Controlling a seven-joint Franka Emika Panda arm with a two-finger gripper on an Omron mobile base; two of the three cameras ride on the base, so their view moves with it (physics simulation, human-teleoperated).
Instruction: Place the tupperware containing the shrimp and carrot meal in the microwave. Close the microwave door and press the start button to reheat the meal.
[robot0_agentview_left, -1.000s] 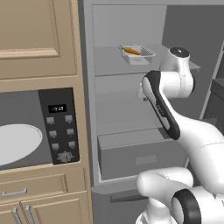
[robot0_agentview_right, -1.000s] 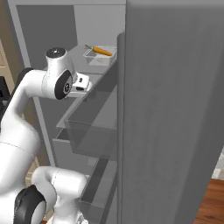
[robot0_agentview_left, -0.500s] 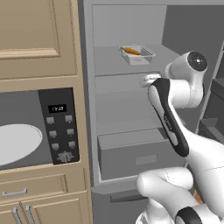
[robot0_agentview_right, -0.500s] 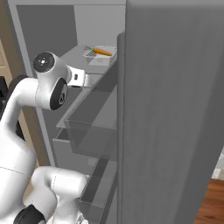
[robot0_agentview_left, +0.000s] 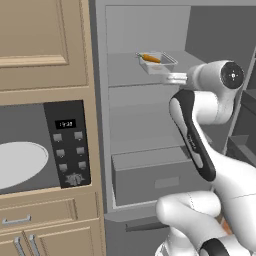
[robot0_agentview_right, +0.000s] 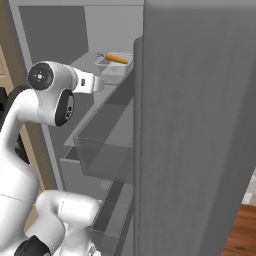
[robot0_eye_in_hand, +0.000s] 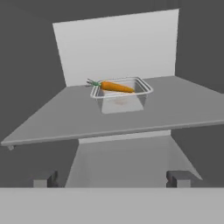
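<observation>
Grey fridge shelf (robot0_eye_in_hand: 175, 109) with the clear tupperware (robot0_eye_in_hand: 120, 93) alone on it.

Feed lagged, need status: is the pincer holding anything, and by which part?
Nothing is held. The pincer is open, short of the tupperware on the fridge shelf.

Clear tupperware (robot0_eye_in_hand: 121, 97) with carrot (robot0_eye_in_hand: 116, 87), upright on fridge shelf (robot0_eye_in_hand: 175, 111).

Flat, even rendered light (shadows soft), slightly blurry.
</observation>
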